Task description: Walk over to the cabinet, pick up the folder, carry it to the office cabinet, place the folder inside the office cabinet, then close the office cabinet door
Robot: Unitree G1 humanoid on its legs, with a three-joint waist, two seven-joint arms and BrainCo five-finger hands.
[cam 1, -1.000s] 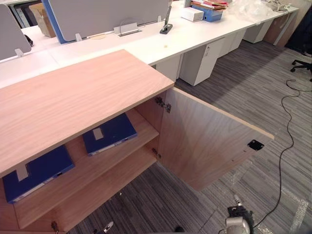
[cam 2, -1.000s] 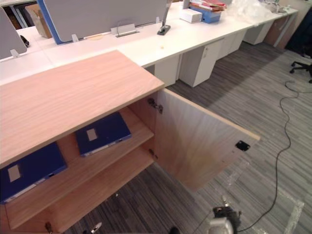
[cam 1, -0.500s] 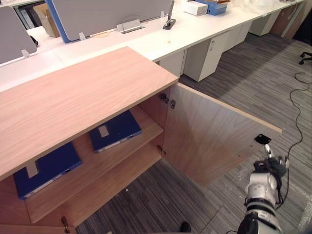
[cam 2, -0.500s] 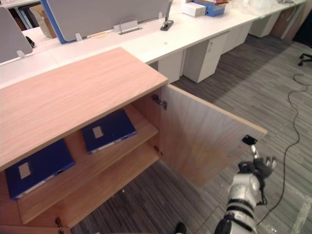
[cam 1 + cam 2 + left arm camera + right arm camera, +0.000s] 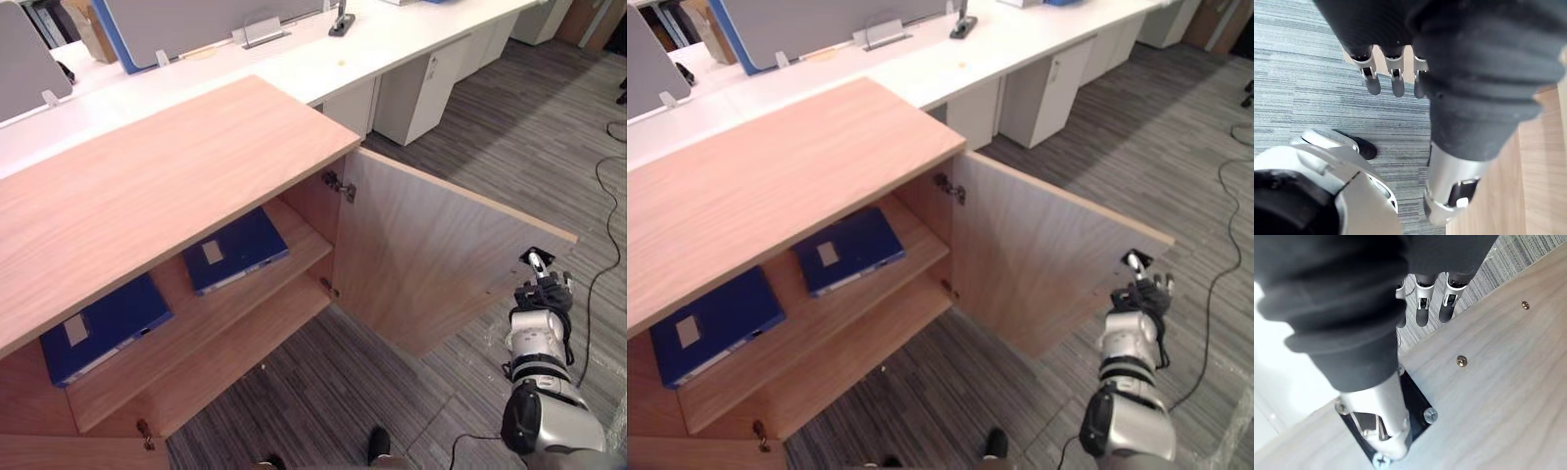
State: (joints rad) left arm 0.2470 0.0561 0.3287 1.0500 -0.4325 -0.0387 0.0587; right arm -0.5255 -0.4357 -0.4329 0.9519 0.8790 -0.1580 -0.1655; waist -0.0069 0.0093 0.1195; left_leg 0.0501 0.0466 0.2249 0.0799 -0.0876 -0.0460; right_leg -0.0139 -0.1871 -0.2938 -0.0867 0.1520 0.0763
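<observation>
The wooden office cabinet stands with its door swung wide. Two blue folders lie flat on its upper shelf, one by the hinge side and one further left. My right hand is up at the door's outer edge, open. In the right wrist view its thumb lies on the black latch plate on the door's inner face, and its fingers point straight past the edge. My left hand hangs open above the carpet, holding nothing.
A long row of white desks with grey partition screens runs behind the cabinet. A white drawer pedestal stands under the desk, right of the cabinet. Grey striped carpet stretches to the right of the door.
My right hand has risen from low by the floor to the door's outer edge at the latch plate. The camera has tilted down and closer. The folders and the door have not moved.
</observation>
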